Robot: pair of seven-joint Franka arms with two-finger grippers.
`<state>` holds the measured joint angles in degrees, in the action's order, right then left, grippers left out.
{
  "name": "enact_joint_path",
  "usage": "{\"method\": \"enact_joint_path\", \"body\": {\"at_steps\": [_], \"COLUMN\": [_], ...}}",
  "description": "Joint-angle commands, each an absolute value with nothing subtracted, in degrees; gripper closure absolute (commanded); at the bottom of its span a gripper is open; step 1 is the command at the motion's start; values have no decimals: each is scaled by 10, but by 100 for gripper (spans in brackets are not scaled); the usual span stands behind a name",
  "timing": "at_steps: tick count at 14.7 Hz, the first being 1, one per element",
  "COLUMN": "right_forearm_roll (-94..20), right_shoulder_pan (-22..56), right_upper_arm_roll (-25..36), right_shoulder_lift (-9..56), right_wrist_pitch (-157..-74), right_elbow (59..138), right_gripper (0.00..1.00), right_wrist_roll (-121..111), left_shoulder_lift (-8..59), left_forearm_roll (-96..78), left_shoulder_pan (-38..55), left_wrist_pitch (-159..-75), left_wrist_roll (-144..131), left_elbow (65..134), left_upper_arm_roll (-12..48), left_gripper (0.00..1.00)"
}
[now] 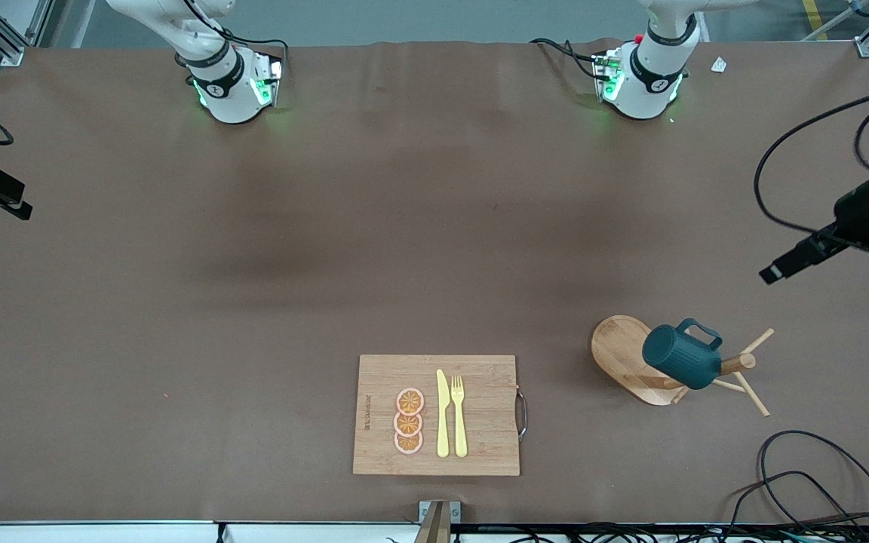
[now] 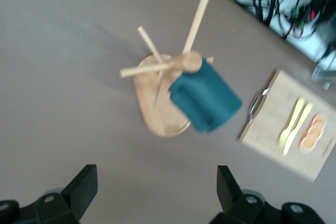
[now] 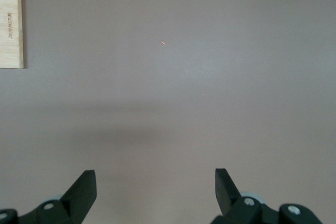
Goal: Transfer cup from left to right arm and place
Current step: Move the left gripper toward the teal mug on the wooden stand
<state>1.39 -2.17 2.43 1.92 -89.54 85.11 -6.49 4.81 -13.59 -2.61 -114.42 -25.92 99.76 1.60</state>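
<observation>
The cup (image 1: 680,358), a dark teal ribbed mug, hangs tilted on a peg of a wooden mug tree (image 1: 619,351) toward the left arm's end of the table, near the front camera. The left wrist view looks down on the cup (image 2: 205,98) and the tree (image 2: 157,114). My left gripper (image 2: 157,182) hovers open and empty, well short of the cup. My right gripper (image 3: 156,184) is also open and empty over bare brown table, far from a wooden cutting board (image 3: 11,24).
The cutting board (image 1: 480,377) lies near the front edge at mid-table, carrying a yellow knife (image 1: 443,415), a yellow fork (image 1: 459,415) and three orange slices (image 1: 409,422). Black cables (image 1: 804,467) loop on the table beside the mug tree.
</observation>
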Motion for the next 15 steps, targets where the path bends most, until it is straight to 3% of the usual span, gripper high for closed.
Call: {"method": "enact_joint_path", "body": {"at_steps": [1,7,12,15], "right_forearm_roll": [14,14,14,14], "right_shoulder_pan": [-18,-18,-18,-18], "right_upper_arm_roll": [25,25,25,25], "right_shoulder_lift": [16,15,15,15], "right_wrist_pitch": [-890,-890,-889,-891], "right_elbow": [852,852,852,852], "right_gripper": [0,0,0,0], "right_wrist_roll": [-69,-69,-65,-63], "left_shoulder_lift": [40,40,75,92], "left_forearm_roll": [-151,-281,-421,-454], "left_shoulder_pan": [-27,-23,-18,-21], "left_wrist_pitch": [-1219,-1369,-1463,-1469], "left_wrist_roll": [-293,-346,-383,-384], "left_elbow": [1055,1153,1158,1152], "left_upper_arm_roll": [22,25,59,62], "left_gripper": [0,0,0,0]}}
